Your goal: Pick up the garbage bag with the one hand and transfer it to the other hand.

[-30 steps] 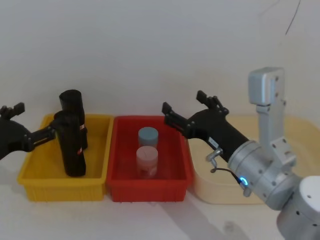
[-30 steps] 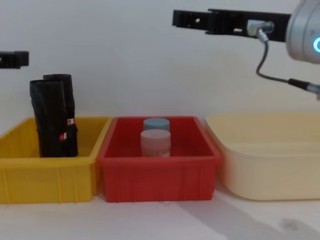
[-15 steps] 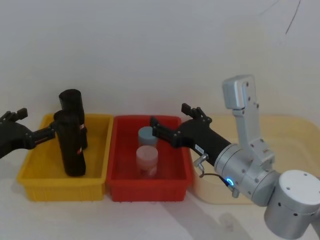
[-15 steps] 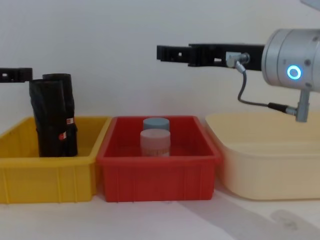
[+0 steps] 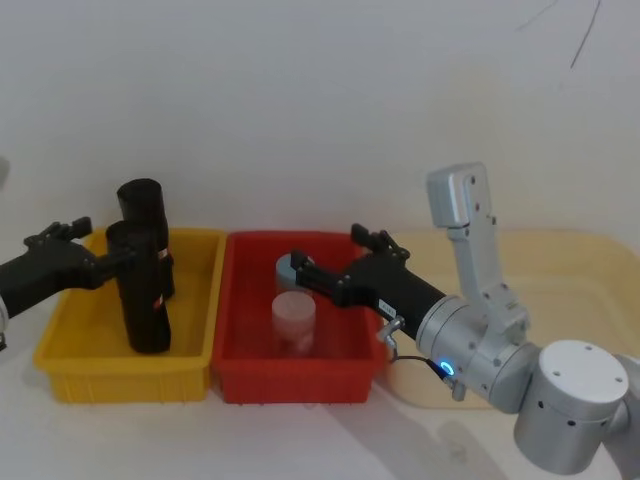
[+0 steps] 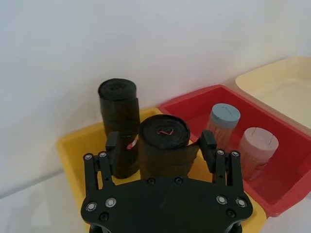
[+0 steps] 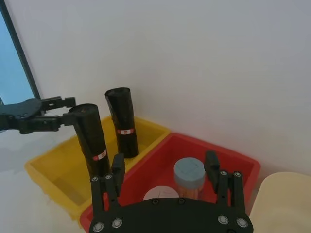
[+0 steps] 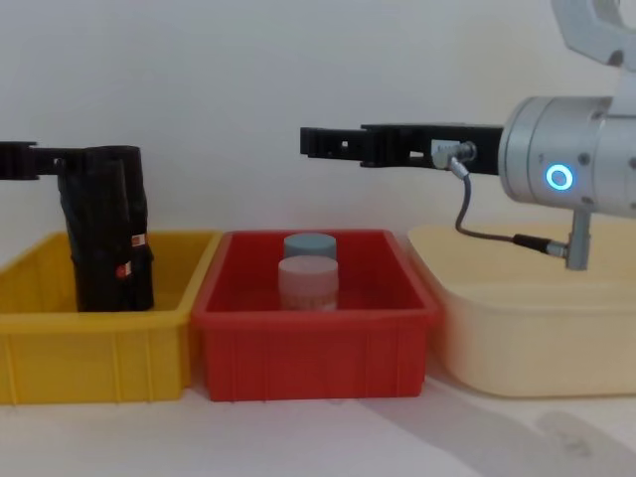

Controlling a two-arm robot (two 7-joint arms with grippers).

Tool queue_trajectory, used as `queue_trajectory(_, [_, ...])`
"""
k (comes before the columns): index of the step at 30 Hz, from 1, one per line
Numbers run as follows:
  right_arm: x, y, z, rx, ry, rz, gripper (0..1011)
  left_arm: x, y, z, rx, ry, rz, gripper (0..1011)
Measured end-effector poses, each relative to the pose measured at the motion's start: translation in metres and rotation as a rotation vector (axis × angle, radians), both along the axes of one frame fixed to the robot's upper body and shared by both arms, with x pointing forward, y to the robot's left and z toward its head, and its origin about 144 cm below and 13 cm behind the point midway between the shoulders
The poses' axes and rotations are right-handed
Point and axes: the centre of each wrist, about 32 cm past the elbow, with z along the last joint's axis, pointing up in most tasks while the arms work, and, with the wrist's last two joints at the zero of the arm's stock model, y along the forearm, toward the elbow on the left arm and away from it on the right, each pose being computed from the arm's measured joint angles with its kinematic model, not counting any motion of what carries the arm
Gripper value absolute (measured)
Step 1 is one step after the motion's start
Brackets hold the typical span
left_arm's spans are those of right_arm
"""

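Head view: the black long-fingered left gripper [image 5: 108, 246] is reaching, fingers spread, toward the top of the tall black wrinkled garbage-bag roll [image 5: 140, 300], which is standing in the yellow plastic bin [image 5: 120, 380]. The black right gripper [image 5: 328, 250] is hanging released over the red plastic bin [image 5: 300, 385]. Left wrist view: the left fingers [image 6: 112, 145] are straddling the roll, unclenched.

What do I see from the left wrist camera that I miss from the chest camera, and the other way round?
Left wrist view: the left gripper, open around the garbage bag, seen from above, and the lids of the jars. Chest view: the right gripper held high over the red bin, and the blue ring on its arm. Both: the garbage bag beside the other black roll in the yellow bin, the jars, the cream tub.
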Motion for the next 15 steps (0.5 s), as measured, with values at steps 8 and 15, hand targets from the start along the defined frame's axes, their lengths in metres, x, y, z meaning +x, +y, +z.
queue_trajectory(8, [0.005,0.004,-0.006,-0.001,0.025,0.01,1004,0.017,-0.002,-0.004,-0.006,0.035,-0.047,1002])
queue_trajectory(15, [0.01,0.006,-0.01,-0.01,0.041,0.018,1004,0.025,-0.002,-0.006,-0.003,0.058,-0.07,1002])
